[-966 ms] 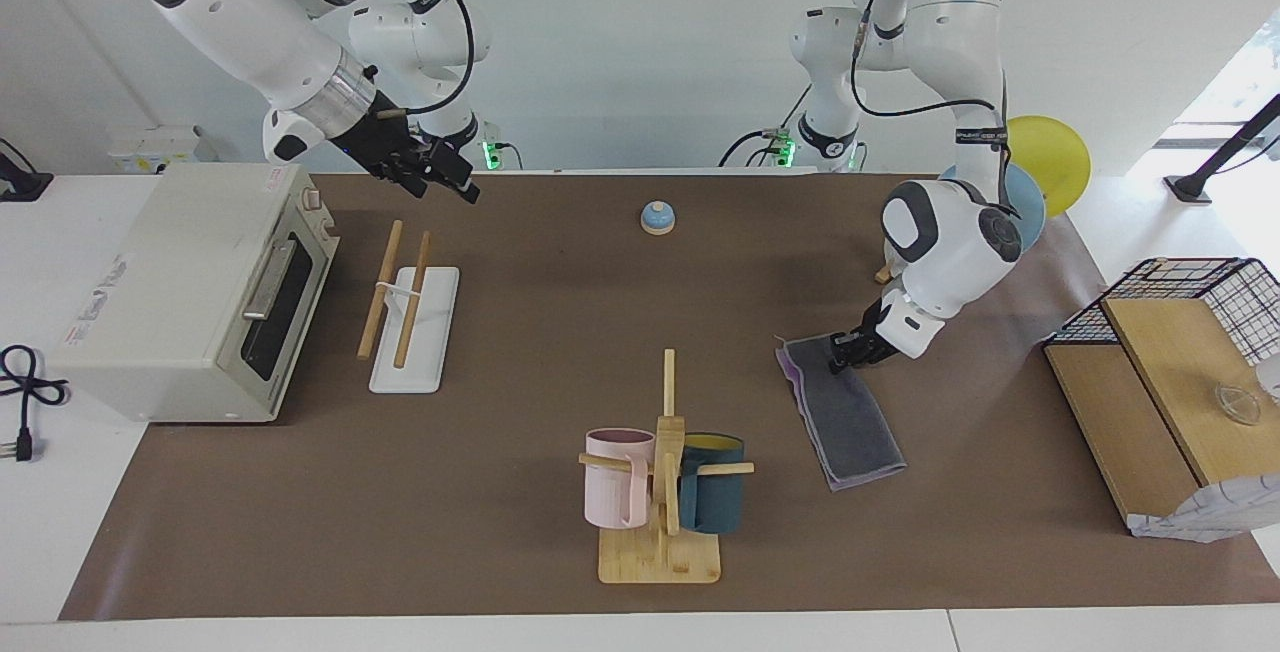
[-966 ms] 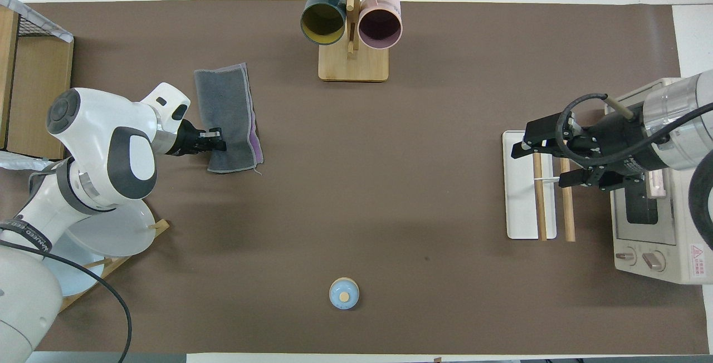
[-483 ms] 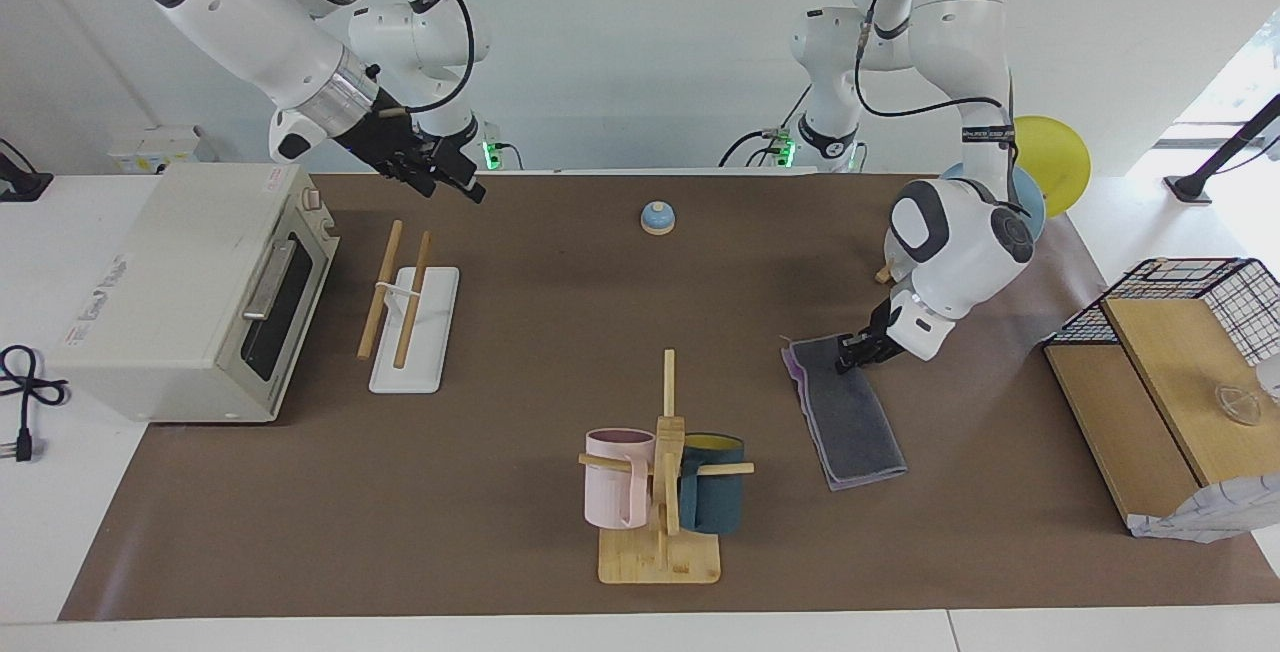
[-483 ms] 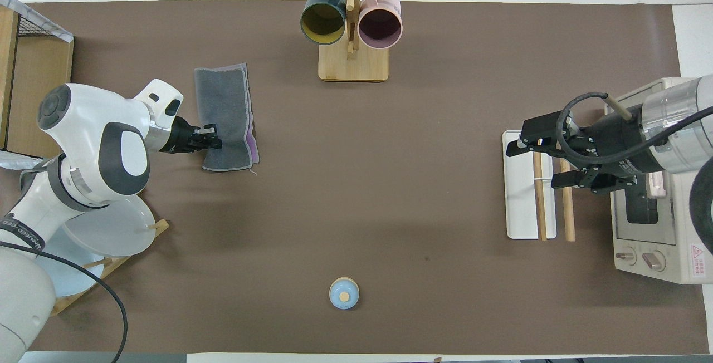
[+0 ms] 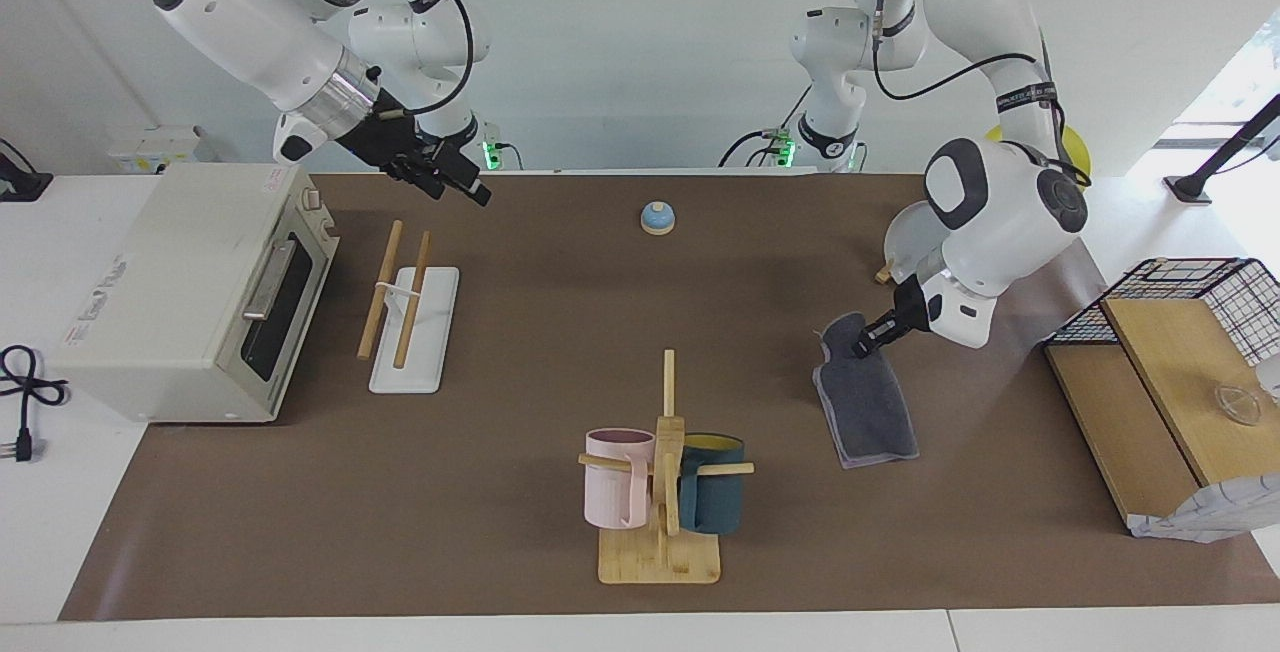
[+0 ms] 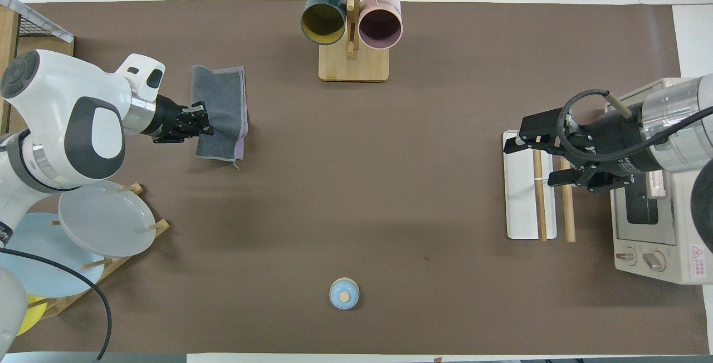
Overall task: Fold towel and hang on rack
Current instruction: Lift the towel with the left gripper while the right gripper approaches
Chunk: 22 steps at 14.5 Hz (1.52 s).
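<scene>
The towel (image 5: 868, 410) lies folded with its dark grey face up and a purple edge showing, toward the left arm's end of the table; it also shows in the overhead view (image 6: 224, 104). My left gripper (image 5: 862, 342) is shut on the towel's end nearer the robots and holds that end raised, while the rest lies on the table. The rack (image 5: 428, 342), with two light-wood rods on a flat white base, stands beside the toaster oven. My right gripper (image 5: 462, 192) hovers open over the rack (image 6: 521, 207), touching nothing.
A bamboo mug tree (image 5: 660, 557) with a pink and a dark-blue mug stands farthest from the robots. A toaster oven (image 5: 190, 282) is at the right arm's end. A blue bell (image 5: 657, 218), a plate stand (image 6: 106, 224) and a wire basket (image 5: 1200, 292) are also there.
My left gripper has risen, lifting the towel's near end. The right gripper has barely shifted.
</scene>
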### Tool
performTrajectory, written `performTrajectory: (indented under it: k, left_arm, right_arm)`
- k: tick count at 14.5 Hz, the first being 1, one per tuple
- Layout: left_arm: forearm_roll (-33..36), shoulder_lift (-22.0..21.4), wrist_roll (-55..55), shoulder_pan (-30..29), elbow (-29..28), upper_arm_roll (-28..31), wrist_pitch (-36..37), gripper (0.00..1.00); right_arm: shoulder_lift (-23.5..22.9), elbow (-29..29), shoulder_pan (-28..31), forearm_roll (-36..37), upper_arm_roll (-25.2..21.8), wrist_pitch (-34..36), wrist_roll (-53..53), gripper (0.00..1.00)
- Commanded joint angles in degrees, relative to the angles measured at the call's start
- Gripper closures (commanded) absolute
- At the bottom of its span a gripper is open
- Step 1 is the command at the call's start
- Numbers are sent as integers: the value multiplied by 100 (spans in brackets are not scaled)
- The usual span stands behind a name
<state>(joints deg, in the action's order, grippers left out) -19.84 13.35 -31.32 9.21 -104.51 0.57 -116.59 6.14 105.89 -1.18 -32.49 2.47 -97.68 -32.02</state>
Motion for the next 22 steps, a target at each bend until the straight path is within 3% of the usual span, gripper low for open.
performTrajectory:
  k: [1, 5, 8, 11, 16, 19, 22]
  left_arm:
    - [121, -262, -1355, 64, 88, -48, 311, 100]
    - [112, -780, -3269, 73, 106, -276, 575, 100]
    - [51, -1115, -4809, 73, 115, -557, 646, 100]
    - [-2, -1274, -6267, 73, 132, -847, 567, 100]
    - [-319, -1467, -8027, 81, 185, -1199, 374, 100]
    - [-336, -1502, -8757, 90, 159, -1322, 128, 100]
    - [-345, -1563, -8812, 169, 62, -1401, 57, 100]
  right_arm:
    - [396, 659, 22, -624, 25, -488, -357, 0]
    - [388, 924, -250, -1353, 69, -1277, -1110, 0]
    - [301, 1170, -1004, -1865, 69, -2428, -2103, 0]
    - [-15, 1153, -1743, -2171, 69, -3571, -2896, 0]
    - [-753, 829, -2824, -2814, 69, -5074, -2924, 0]
    - [-1009, 749, -2984, -2938, 69, -5226, -2933, 0]
    - [-1368, 276, -3142, -2929, 78, -5253, -2915, 0]
